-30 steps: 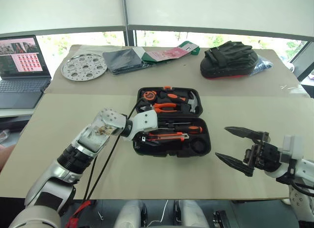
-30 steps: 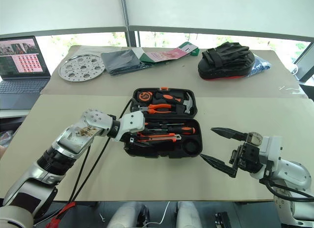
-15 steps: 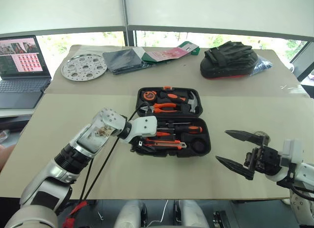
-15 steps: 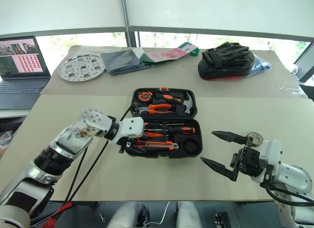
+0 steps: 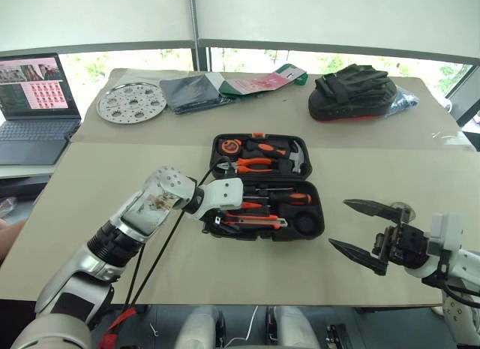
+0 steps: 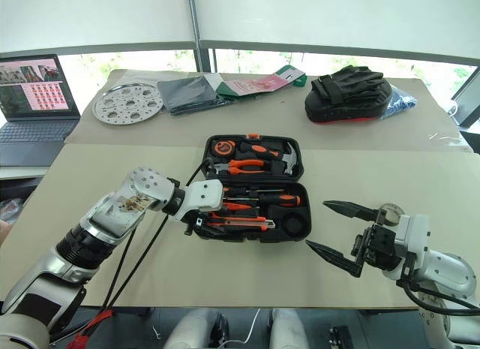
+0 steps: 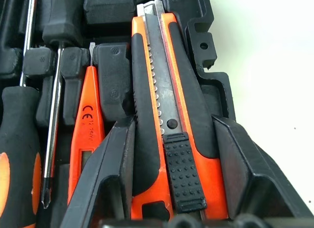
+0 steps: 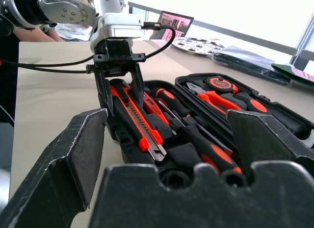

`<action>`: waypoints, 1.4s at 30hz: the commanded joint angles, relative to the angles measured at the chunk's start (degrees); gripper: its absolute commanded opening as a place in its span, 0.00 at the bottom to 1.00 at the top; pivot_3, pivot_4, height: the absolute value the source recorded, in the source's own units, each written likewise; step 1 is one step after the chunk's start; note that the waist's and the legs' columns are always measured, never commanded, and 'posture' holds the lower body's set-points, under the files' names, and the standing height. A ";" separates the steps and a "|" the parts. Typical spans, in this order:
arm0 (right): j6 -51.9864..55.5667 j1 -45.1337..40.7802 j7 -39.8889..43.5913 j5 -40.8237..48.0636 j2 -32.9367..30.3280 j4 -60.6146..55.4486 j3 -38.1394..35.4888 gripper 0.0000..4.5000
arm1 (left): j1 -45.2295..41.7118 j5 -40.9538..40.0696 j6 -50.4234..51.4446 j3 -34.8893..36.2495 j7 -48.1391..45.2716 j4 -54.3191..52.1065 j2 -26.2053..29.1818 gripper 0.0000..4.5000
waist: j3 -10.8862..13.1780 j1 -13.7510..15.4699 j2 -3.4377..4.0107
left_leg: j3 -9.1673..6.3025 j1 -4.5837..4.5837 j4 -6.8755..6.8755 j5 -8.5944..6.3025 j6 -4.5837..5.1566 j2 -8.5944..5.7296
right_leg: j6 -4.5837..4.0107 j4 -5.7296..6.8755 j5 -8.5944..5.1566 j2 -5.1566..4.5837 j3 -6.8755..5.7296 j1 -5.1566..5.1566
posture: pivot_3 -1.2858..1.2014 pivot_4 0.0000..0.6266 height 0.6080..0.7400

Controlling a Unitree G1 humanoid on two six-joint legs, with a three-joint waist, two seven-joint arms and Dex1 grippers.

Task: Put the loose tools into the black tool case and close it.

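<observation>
From your head cameras you see the black tool case (image 5: 266, 188) lying open in the middle of the tan table (image 5: 90, 176), with the left gripper (image 6: 201, 223) down at the case's near-left corner and the right gripper (image 5: 358, 230) hovering well off to the case's right with nothing in it, fingers spread wide. Look at the left wrist view for what the head view hides: the orange-black utility knife (image 7: 164, 125) lies in its slot along the case's front edge, and the left fingers (image 7: 110, 174) straddle its butt end, one on each side; whether they touch the handle you cannot tell, so they read as loosened rather than clenched. Beside the knife that view shows the slim orange tester screwdriver (image 7: 87, 125) and a black-and-orange screwdriver (image 7: 19, 154) seated in their slots. The right wrist view gives you the side angle: the left gripper standing over the knife, the pliers (image 8: 223, 99) and tape measure (image 8: 219, 84) in the far half
</observation>
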 commanded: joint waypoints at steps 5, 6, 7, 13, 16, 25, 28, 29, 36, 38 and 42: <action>-0.25 -0.89 0.14 0.55 -0.05 -0.63 -0.51 1.00 | 1.69 -9.29 -6.84 9.07 -1.87 0.53 -3.71 0.81 | 0.01 -0.08 -0.01 | 0.00 -0.06 0.05 0.00 0.00 0.01 | 0.00 0.01 0.01 -0.02 -0.01 -0.05 | 0.52 0.24 1.00; -0.19 -0.98 0.16 0.55 -0.06 -0.53 -0.49 1.00 | 1.76 -10.62 -7.31 10.25 -2.26 0.46 -3.91 0.81 | 0.01 -0.09 -0.01 | 0.00 -0.06 0.06 0.00 0.00 0.00 | 0.01 0.03 0.01 -0.03 -0.01 -0.04 | 0.52 0.24 1.00; -0.14 -1.06 0.18 0.54 -0.07 -0.46 -0.47 1.00 | 1.87 -11.65 -7.85 11.43 -2.38 0.57 -4.00 0.81 | 0.01 -0.13 -0.01 | 0.00 -0.05 0.06 0.00 0.00 0.01 | 0.00 0.03 0.01 -0.03 -0.01 -0.05 | 0.52 0.24 1.00; -0.15 -0.96 0.07 0.47 0.13 -0.18 -0.44 1.00 | 5.41 -11.94 -15.73 13.92 -3.46 5.09 -3.60 0.55 | 0.00 -0.35 0.00 | 0.00 -0.02 0.04 0.01 -0.01 0.00 | 0.00 0.03 0.01 -0.04 -0.01 -0.03 | 0.52 0.24 1.00; -0.35 -0.86 0.05 0.31 0.32 -0.01 -0.31 1.00 | 7.04 -11.94 -18.43 13.71 -3.01 6.69 -4.95 0.28 | 0.00 -0.30 0.00 | 0.00 -0.03 0.05 0.01 -0.01 0.00 | 0.00 0.03 0.01 -0.04 -0.03 -0.03 | 0.52 0.24 1.00; 0.11 -1.09 -1.37 -0.15 0.68 -0.91 0.10 1.00 | 9.08 -2.71 -23.29 6.58 -0.57 13.81 -6.90 0.02 | -0.01 -0.01 0.02 | 0.01 -0.01 0.07 -0.01 0.01 -0.03 | 0.02 0.02 0.03 -0.06 -0.03 0.04 | 0.52 0.24 1.00; 0.14 -0.81 -1.56 -0.06 0.67 -1.19 -0.19 1.00 | 8.95 -0.73 -19.01 4.79 0.71 15.10 -6.96 0.02 | -0.03 -0.11 0.04 | 0.01 0.04 0.07 -0.01 0.02 -0.02 | 0.02 0.04 0.03 -0.07 -0.02 0.06 | 0.52 0.24 1.00; 0.12 -0.71 -1.61 -0.04 0.66 -1.26 -0.26 1.00 | 8.91 -0.45 -17.19 4.39 1.07 15.15 -6.94 0.02 | -0.04 -0.15 0.05 | 0.01 0.05 0.07 -0.01 0.02 -0.02 | 0.02 0.06 0.03 -0.06 -0.02 0.07 | 0.52 0.24 1.00; 0.02 0.25 -2.47 0.22 0.85 -2.19 -0.49 1.00 | 9.88 -3.79 -3.23 6.27 6.04 13.93 -9.59 0.02 | -0.47 -0.20 0.37 | 0.01 0.23 0.07 -0.16 0.28 -0.01 | 0.04 0.09 0.04 -0.10 0.01 0.24 | 0.52 0.24 1.00; 0.21 0.62 -2.59 0.40 0.79 -2.52 -0.52 1.00 | 9.94 -3.97 -1.26 6.36 6.05 13.58 -9.32 0.02 | -0.52 -0.13 0.42 | 0.01 0.27 0.07 -0.21 0.36 -0.02 | 0.05 0.10 0.05 -0.14 0.01 0.28 | 0.52 0.24 1.00; 1.02 1.09 -3.10 0.83 0.53 -3.54 -0.57 1.00 | 10.39 -3.38 3.21 4.66 5.27 12.35 -6.92 0.02 | -0.65 -0.52 0.40 | 0.01 0.32 0.05 -0.26 0.45 -0.01 | 0.03 0.13 0.07 -0.13 0.06 0.27 | 0.52 0.24 1.00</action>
